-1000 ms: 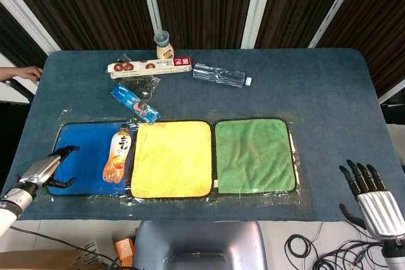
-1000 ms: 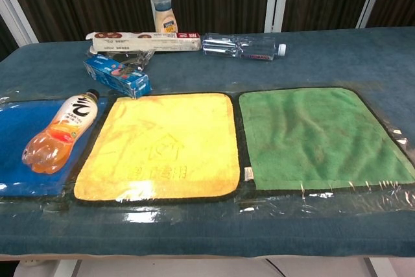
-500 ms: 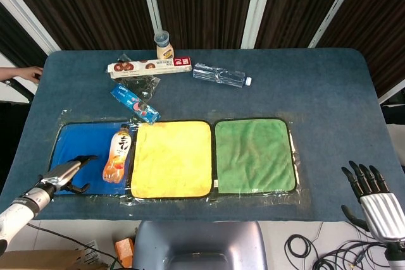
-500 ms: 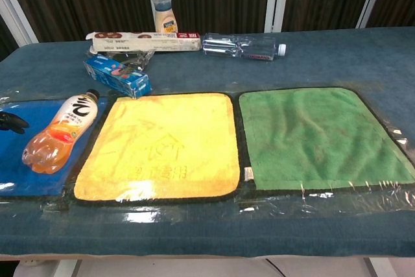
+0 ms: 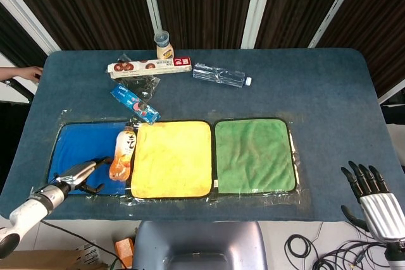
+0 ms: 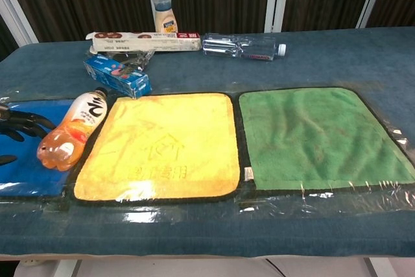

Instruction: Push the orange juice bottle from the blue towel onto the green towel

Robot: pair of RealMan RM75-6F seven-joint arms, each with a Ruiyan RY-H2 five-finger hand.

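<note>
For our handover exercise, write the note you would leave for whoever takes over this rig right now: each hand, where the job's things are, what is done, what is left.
Left hand: low over the blue towel, fingers spread, at the base of the bottle; contact cannot be confirmed.
Right hand: open, off the table's near right edge, holding nothing.
Bottle: on its side at the blue towel's right edge, cap pointing away, beside the yellow towel.
Green towel: bare, to the right of the yellow one.
Done: hand brought up to the bottle.
Left: push it right, over the yellow towel, onto the green one.
</note>
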